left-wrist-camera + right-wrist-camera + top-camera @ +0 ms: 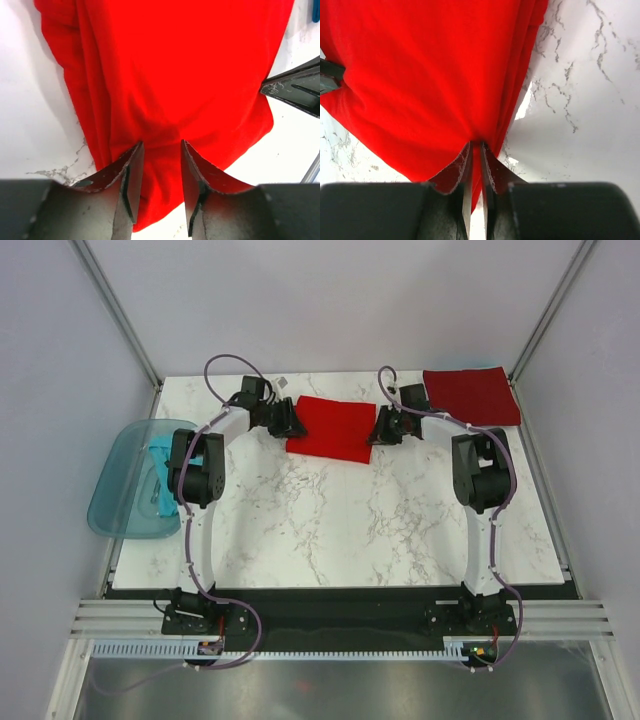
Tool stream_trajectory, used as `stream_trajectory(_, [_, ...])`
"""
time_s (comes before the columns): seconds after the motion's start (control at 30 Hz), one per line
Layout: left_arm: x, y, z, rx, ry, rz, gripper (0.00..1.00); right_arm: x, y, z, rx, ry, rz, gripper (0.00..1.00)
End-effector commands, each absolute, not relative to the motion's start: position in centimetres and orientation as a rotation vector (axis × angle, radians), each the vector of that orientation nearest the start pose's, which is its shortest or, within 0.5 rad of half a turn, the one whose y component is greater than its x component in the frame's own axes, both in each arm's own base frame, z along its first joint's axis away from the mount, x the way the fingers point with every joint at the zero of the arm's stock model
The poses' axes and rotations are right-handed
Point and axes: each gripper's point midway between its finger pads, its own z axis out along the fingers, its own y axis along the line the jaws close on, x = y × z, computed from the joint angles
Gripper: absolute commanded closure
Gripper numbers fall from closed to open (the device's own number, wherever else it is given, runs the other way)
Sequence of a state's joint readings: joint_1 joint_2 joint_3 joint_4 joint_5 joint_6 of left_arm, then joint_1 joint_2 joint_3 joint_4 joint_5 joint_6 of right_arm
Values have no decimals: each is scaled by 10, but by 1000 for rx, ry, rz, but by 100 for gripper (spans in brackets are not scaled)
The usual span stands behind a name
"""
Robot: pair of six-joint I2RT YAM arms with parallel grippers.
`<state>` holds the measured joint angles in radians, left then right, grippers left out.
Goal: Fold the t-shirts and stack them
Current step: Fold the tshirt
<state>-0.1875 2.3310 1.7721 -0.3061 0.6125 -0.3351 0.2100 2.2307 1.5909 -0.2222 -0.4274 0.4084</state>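
Jaws: your right gripper [476, 144] pinches the bright red t-shirt [332, 427] — your left gripper [161, 144] gapes astride its edge; close it on cloth before lifting both level.

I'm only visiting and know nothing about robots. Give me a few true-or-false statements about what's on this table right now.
1. The right claw pinches the bright red t-shirt. True.
2. The crimson t-shirt lies inside the blue tub. False: it lies folded at the far right corner of the table; the tub holds teal cloth.
3. The left claw has its fingers clamped tight together. False: they stand apart over the red cloth.
4. The bright red t-shirt lies between the two claws. True.
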Motion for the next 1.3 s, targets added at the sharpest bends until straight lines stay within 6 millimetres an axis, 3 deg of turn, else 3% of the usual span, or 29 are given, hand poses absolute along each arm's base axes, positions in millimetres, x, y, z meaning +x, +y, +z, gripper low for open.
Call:
stream_trajectory(0.0, [529,-215,50,131,2420,-983,56,509,183,40,74,2454,716,81])
stream_trajectory(0.07, [528,-222,70,156,2381,-1056,54,509,186,59,72,2423,748,80])
stream_trajectory(0.13, [528,-225,104,183,2320,-1103,53,504,194,76,47,2401,815,75])
stream_trajectory(0.2, [524,-221,121,181,2297,-1097,51,498,197,86,37,2391,833,67])
stream_trajectory(0.23, [522,-217,146,190,2257,-1071,50,492,196,95,31,2380,835,65])
stream_trajectory(0.27, [519,-210,143,177,2269,-1028,47,489,195,96,30,2380,833,63])
stream_trajectory(0.33, [515,-199,155,162,2251,-964,43,478,194,97,28,2395,842,58])
stream_trajectory(0.57, [481,-178,90,42,2427,-880,45,458,194,80,-19,2445,850,52])
stream_trajectory(0.7, [476,-181,67,39,2476,-909,46,460,194,72,-63,2455,847,50])
stream_trajectory(0.83, [477,-179,49,38,2507,-892,46,456,199,49,-86,2500,873,51])
stream_trajectory(1.13, [479,-176,23,36,2552,-867,46,451,203,26,-130,2539,865,52])
stream_trajectory(1.27, [478,-174,30,51,2543,-851,46,451,199,23,-125,2543,837,71])
